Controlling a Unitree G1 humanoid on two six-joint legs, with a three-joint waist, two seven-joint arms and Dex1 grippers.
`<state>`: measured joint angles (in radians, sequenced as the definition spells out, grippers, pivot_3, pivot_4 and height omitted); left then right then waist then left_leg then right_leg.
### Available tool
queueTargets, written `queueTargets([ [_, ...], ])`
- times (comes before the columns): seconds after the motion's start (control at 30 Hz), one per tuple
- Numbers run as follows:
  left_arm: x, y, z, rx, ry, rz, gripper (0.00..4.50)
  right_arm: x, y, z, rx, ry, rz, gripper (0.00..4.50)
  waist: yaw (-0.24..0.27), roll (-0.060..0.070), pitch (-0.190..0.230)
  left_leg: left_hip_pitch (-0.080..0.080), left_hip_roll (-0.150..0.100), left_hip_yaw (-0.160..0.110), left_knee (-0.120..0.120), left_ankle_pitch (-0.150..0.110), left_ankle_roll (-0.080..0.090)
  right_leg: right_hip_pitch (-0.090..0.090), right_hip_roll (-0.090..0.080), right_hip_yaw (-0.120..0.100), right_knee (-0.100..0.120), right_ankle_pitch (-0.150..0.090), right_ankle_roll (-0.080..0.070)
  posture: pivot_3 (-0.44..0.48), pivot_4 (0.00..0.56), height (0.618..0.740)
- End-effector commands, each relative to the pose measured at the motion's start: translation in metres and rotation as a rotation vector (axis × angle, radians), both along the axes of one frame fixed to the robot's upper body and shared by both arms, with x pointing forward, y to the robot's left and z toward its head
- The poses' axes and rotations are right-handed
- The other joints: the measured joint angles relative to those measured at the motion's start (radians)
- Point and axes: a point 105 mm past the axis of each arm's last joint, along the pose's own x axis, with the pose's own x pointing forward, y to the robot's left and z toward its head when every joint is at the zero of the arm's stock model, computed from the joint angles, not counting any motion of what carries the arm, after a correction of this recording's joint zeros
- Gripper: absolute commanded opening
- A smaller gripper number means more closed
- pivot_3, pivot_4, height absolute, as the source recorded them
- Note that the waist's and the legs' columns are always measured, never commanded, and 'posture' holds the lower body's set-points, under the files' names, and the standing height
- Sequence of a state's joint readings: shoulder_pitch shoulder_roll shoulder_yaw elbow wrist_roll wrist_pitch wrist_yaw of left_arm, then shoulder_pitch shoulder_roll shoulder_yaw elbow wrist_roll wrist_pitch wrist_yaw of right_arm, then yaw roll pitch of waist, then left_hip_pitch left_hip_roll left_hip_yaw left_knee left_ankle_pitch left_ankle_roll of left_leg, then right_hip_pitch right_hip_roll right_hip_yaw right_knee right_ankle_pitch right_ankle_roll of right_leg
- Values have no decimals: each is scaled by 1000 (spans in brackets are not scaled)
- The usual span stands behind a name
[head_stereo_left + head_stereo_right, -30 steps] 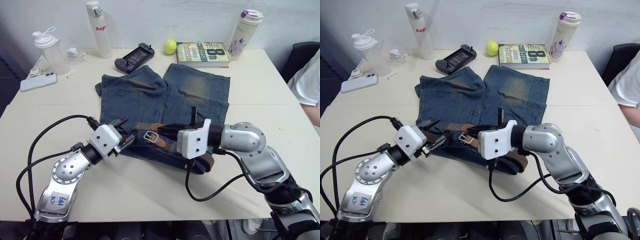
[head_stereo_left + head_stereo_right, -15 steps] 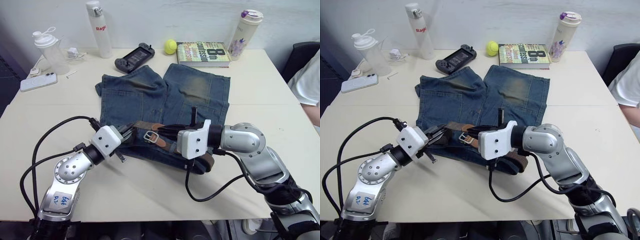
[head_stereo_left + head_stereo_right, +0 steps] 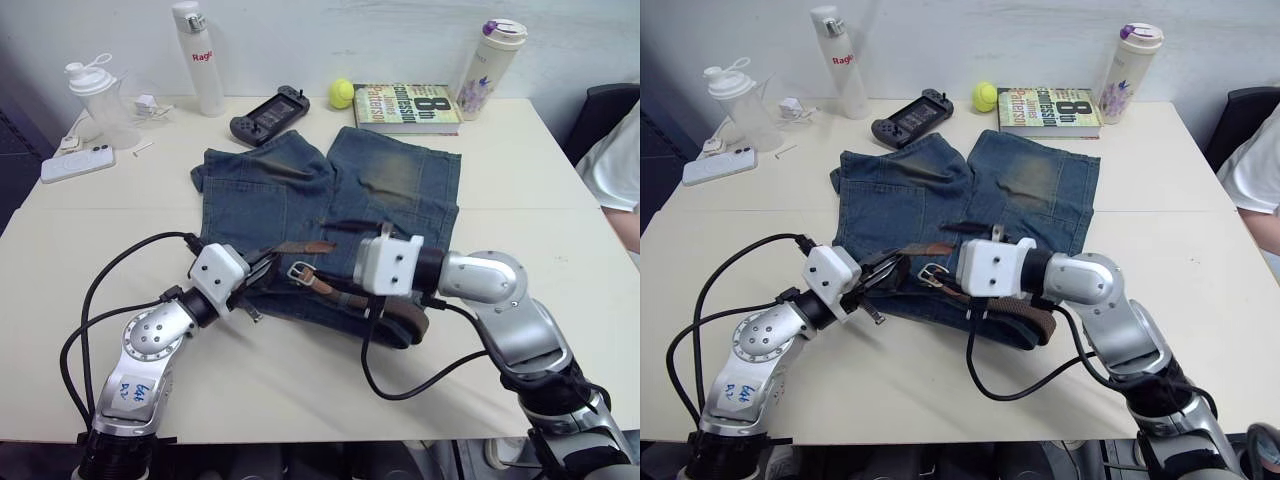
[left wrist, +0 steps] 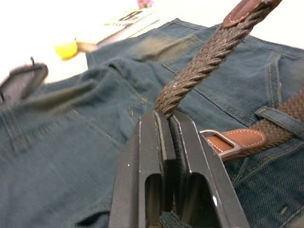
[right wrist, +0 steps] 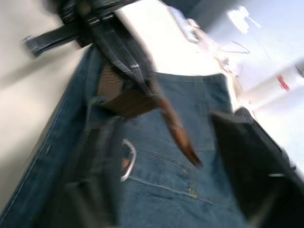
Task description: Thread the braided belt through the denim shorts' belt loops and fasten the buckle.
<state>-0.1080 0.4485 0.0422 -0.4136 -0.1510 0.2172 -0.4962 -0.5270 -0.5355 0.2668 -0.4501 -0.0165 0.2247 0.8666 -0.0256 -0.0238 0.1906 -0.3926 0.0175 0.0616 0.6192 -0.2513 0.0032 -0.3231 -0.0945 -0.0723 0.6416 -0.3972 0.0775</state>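
blue denim shorts with faded tan patches (image 3: pixel 330 190) lie flat on a cream table (image 3: pixel 520 180), waistband toward the robot. a dark-brown braided belt (image 3: pixel 400 312) runs along that waistband, its silver rectangular buckle (image 3: pixel 301 271) resting on the denim near the middle. the left gripper (image 4: pixel 167 124) is clamped on the belt's free end, whose leather tip (image 3: pixel 316 246) lifts clear of the cloth. the right gripper (image 3: pixel 345 228) hovers just above the shorts beside the buckle, its black fingers apart and empty. a tennis ball (image 3: pixel 340 93) and a book (image 3: pixel 405 108) sit at the far edge.
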Motion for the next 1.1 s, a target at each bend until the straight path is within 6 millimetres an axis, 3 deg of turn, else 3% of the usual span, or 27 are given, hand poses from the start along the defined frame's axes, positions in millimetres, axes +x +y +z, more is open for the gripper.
queueTargets([
  [0.03,7,37,-13,-147,123,159,0,-10,-18,11,105,104,-73,3595,0,0,0,0,0,0,0,0,0,0,0,0,0,0,0,0,150,740],
  [0.13,8,51,-18,-248,180,230,0,-16,-20,-5,118,217,-116,3595,0,0,0,0,0,0,0,0,0,0,0,0,-1,0,0,0,150,740],
  [0.3,10,55,-18,-296,198,261,0,-17,-1,-45,121,345,-184,3595,-1,0,0,0,0,0,0,0,0,0,0,0,0,0,0,0,150,740],
  [0.4,10,55,-16,-295,199,260,0,-7,7,-65,61,283,-237,3595,-1,0,0,0,0,0,-1,0,0,-1,0,0,0,0,0,0,150,740],
  [0.5,12,57,-2,-317,173,262,0,3,14,-79,20,226,-277,3595,0,-1,0,0,0,0,-1,0,-1,-2,0,0,0,0,0,0,150,740],
  [0.73,16,52,20,-330,134,232,0,10,21,-96,3,204,-335,3595,-1,-1,0,-1,-1,0,-1,1,-1,-2,0,0,0,0,0,0,150,740],
  [1.1,15,54,19,-319,148,231,0,25,-1,-82,132,187,-520,3595,0,-1,0,-1,0,0,-1,1,-2,-2,0,0,1,0,0,0,150,740],
])
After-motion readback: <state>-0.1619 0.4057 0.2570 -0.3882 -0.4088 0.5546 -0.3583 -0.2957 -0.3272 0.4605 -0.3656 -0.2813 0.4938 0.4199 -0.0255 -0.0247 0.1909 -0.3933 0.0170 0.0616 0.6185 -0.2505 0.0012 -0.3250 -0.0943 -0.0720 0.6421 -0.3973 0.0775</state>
